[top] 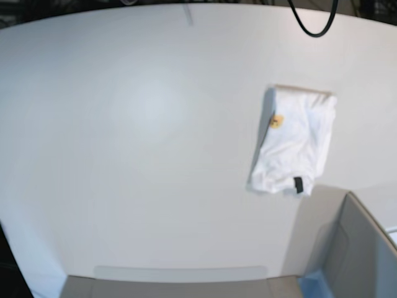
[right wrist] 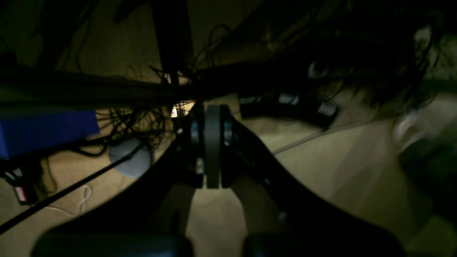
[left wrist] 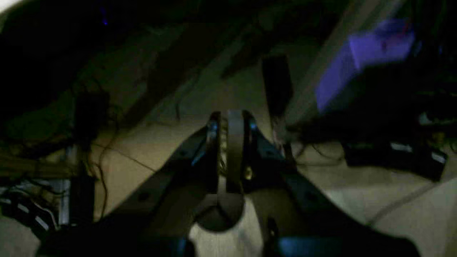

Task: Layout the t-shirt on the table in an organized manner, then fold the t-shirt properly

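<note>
The t-shirt (top: 294,146) lies as a compact white folded bundle on the right part of the white table (top: 136,124). A small black tag (top: 298,184) shows at its near edge and an orange spot (top: 276,121) on its left side. Neither arm appears in the base view. In the left wrist view my left gripper (left wrist: 230,123) is shut with nothing in it, hanging over a dim tiled floor. My right gripper (right wrist: 212,114) is likewise shut and empty above the floor, away from the shirt.
A grey open-topped bin (top: 353,248) stands at the table's near right corner, close to the shirt. A black cable (top: 316,25) loops in at the top. Under the wrists lie tangled cables (right wrist: 135,121), a blue box (right wrist: 43,130) and a power strip (left wrist: 396,153).
</note>
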